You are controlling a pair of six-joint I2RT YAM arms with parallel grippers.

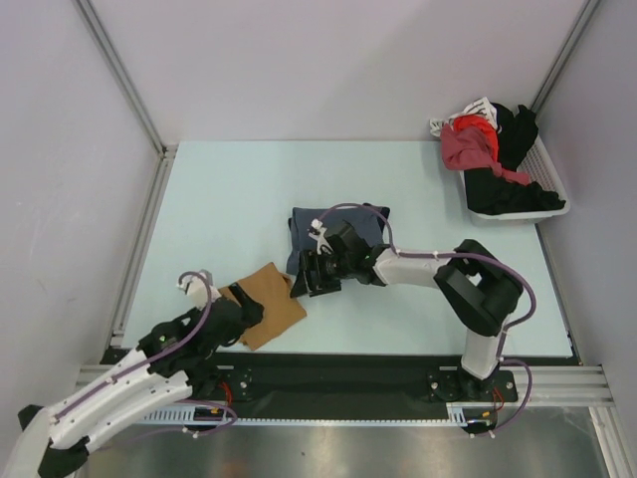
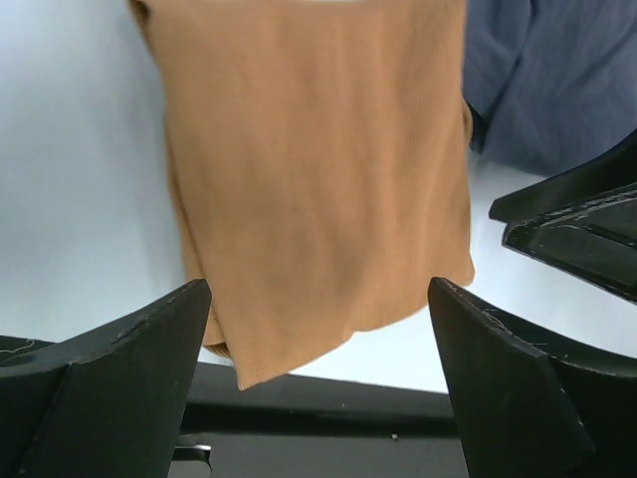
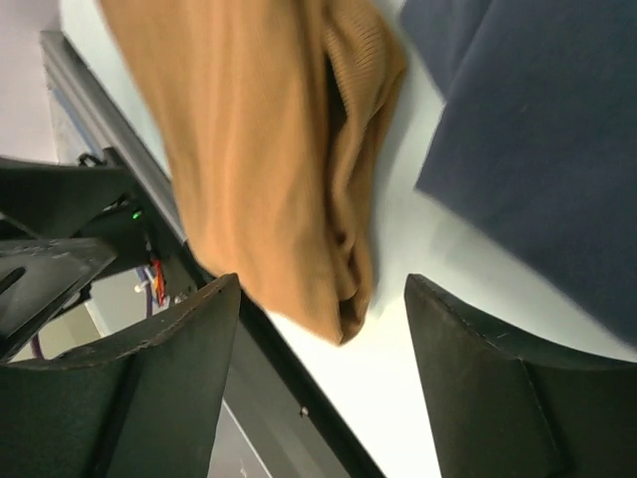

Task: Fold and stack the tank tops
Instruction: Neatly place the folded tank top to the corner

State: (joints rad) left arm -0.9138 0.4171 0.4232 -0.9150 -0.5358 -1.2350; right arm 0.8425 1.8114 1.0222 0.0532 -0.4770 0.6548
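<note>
Now the tan top [image 1: 271, 309] and the slate-blue top [image 1: 302, 231] lie folded side by side, unstacked.
Nearest, the left gripper [image 1: 244, 313] hangs over the tan top with its jaws spread wide and empty. That top sits skewed at the near edge of the table [image 1: 229, 199], one corner reaching the dark rail [image 1: 348, 373]. Just beyond, the right gripper [image 1: 311, 275], jaws also parted and holding nothing, hovers above the strip between the two cloths. Open pale tabletop runs left and back to the walls [image 1: 299, 70]. Well apart at the far right, a white basket [image 1: 553, 185] holds heaped red and black clothes [image 1: 468, 145].
</note>
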